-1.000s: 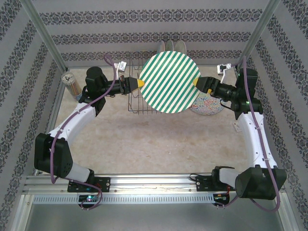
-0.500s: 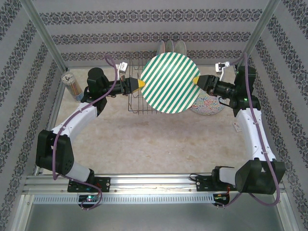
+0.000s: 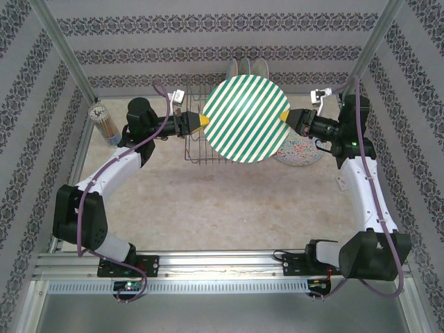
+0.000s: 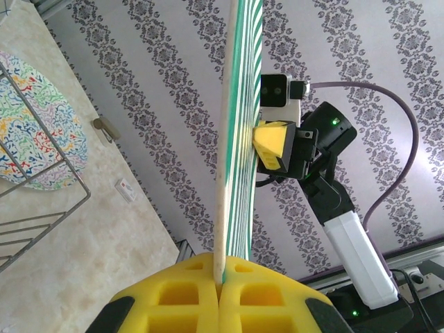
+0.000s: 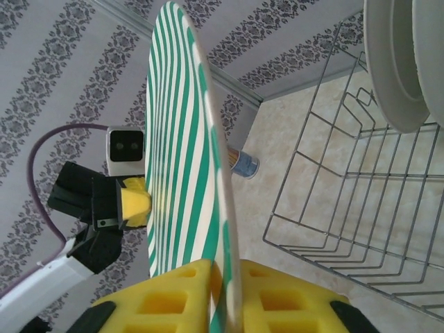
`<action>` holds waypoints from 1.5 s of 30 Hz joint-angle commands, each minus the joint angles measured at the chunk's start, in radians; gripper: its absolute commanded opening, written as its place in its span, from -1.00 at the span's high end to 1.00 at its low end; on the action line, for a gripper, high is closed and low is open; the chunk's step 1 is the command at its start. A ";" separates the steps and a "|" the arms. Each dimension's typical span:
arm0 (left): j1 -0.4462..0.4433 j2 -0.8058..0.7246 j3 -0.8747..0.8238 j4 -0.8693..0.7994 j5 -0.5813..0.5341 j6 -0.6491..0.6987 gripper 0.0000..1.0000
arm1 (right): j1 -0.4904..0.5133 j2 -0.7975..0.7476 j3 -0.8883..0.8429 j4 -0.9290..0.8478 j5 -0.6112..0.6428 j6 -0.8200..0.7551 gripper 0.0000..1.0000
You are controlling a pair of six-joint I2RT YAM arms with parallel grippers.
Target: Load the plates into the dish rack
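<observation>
Left gripper (image 4: 220, 269) is clamping its yellow fingers (image 4: 173, 300) on the near rim of the green-white striped plate (image 4: 239, 104), which is showing edge-on. Right gripper (image 4: 260, 144) is pinching the far rim. Floral plate (image 4: 38, 132) is lying on the counter (image 4: 104, 229), partly crossed by dish rack (image 4: 69, 166) wires.

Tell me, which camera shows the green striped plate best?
The top external view: the striped plate faces it, whole and round, held between left gripper and right gripper. Both wrist views see it nearly edge-on.
</observation>
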 commanded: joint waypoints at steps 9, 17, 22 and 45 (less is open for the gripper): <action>0.006 0.002 -0.002 0.119 -0.002 -0.028 0.85 | 0.015 -0.070 -0.046 0.011 -0.015 0.005 1.00; 0.004 0.010 -0.008 0.141 -0.009 -0.047 0.53 | 0.024 -0.091 -0.072 0.004 -0.002 0.019 1.00; 0.001 0.015 -0.009 0.141 -0.011 -0.046 0.27 | 0.040 -0.107 -0.087 0.004 0.023 0.026 1.00; -0.004 -0.136 0.080 -0.603 -0.374 0.503 -1.00 | 0.045 -0.187 -0.070 -0.056 0.180 0.062 1.00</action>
